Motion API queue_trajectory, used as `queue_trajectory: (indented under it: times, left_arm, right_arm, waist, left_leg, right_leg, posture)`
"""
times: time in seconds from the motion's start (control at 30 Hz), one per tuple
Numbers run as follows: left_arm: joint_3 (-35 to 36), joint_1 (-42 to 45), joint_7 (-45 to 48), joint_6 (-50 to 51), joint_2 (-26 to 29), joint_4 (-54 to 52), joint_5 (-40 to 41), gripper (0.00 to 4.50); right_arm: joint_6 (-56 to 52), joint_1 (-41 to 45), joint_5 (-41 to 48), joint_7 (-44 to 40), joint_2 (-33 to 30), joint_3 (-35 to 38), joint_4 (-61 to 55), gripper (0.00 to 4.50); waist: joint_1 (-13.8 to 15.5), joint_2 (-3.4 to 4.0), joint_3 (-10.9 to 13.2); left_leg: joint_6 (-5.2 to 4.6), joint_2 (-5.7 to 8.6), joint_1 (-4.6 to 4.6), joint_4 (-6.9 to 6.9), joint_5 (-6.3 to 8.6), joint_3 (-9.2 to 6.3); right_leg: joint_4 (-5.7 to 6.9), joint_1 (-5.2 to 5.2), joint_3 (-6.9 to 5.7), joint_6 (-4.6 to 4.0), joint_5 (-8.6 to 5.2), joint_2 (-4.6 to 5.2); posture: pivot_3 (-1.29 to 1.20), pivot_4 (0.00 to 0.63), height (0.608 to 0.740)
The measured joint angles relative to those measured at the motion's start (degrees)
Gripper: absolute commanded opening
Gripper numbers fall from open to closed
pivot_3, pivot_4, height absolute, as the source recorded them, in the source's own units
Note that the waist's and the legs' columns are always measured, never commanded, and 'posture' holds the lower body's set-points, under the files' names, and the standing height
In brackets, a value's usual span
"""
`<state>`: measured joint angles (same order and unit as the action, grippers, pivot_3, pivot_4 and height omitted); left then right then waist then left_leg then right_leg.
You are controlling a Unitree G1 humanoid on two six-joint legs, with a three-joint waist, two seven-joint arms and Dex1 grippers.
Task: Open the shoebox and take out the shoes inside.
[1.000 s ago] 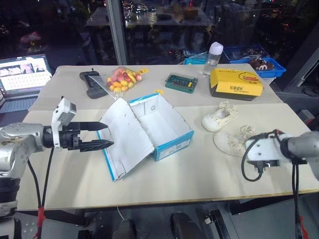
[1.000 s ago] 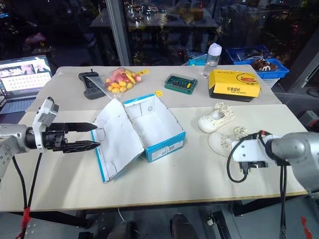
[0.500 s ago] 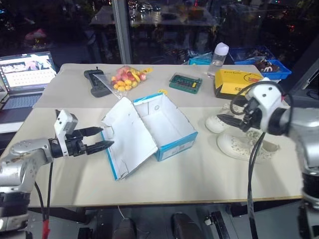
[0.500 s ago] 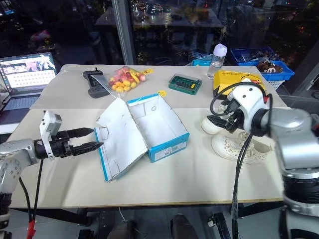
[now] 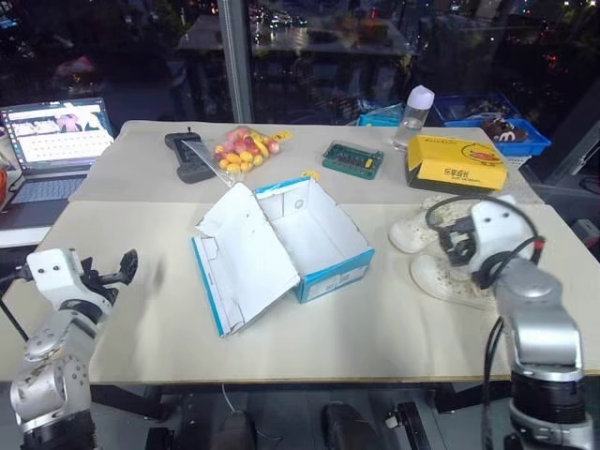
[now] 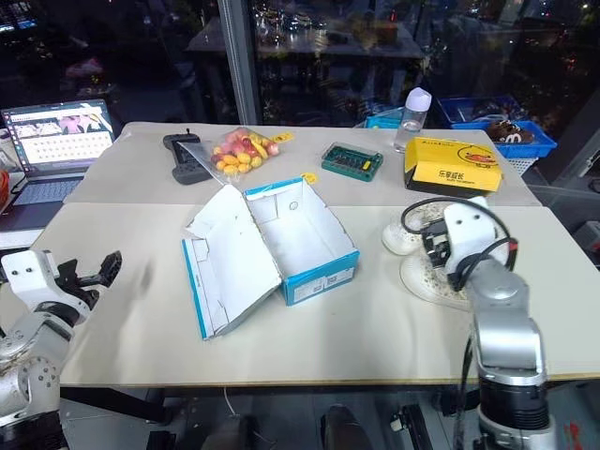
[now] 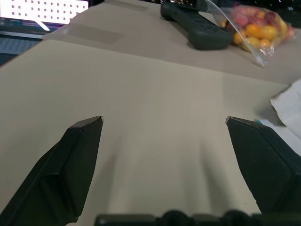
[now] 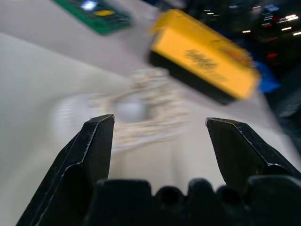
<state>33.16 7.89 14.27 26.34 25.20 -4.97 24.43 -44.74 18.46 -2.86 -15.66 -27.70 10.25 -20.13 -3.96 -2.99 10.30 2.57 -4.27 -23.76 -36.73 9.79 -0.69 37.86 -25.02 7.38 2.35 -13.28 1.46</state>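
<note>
Left end effector [image 7: 164, 127] – fingers spread wide, nothing between them, low over bare table [image 5: 169, 328] at the robot's left edge, well apart from the shoebox. Its wrist view looks across the table toward a dark handheld controller [image 7: 197, 26] and a clear bag of coloured candies [image 7: 258, 23]; a white corner of the box lid shows at the edge.

Right end effector [image 8: 160, 125] – fingers spread too, empty, held just in front of the shoes [image 5: 417, 230]; the blurred shoe sits between the finger tips in the wrist view, not touched. In the head views the right wrist covers part of the pair.

Shoebox [image 5: 314, 239] – mid-table, lid flung open toward the robot's left, white inside showing. Both shoes are out, lying on the table right of the box, side by side, near the yellow box [image 5: 455, 161].

Farther back: green case [image 5: 353, 158], clear bottle [image 5: 415, 111], blue bin [image 5: 506, 127], open laptop [image 5: 52, 141] at far left.
</note>
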Motion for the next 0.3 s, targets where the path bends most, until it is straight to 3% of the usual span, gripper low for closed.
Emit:
queue_trajectory:
  times: [0.3]
  left_arm:
    - [-2.2, 5.0, -2.7, -7.8, -1.7, 8.3, -2.9, 4.50]
  right_arm:
    - [10.0, -1.2, -0.8, 2.5, 0.8, -1.6, 10.8, 3.72]
  waist:
    - [-0.1, 0.00, 0.0]
  left_leg:
    - [0.00, -0.01, -0.12, 0.10, 0.00, 0.00]
  right_leg:
    - [-0.23, 0.01, 0.01, 0.48, 0.27, -0.01]
  posture:
    - [0.00, 0.150, 0.726]
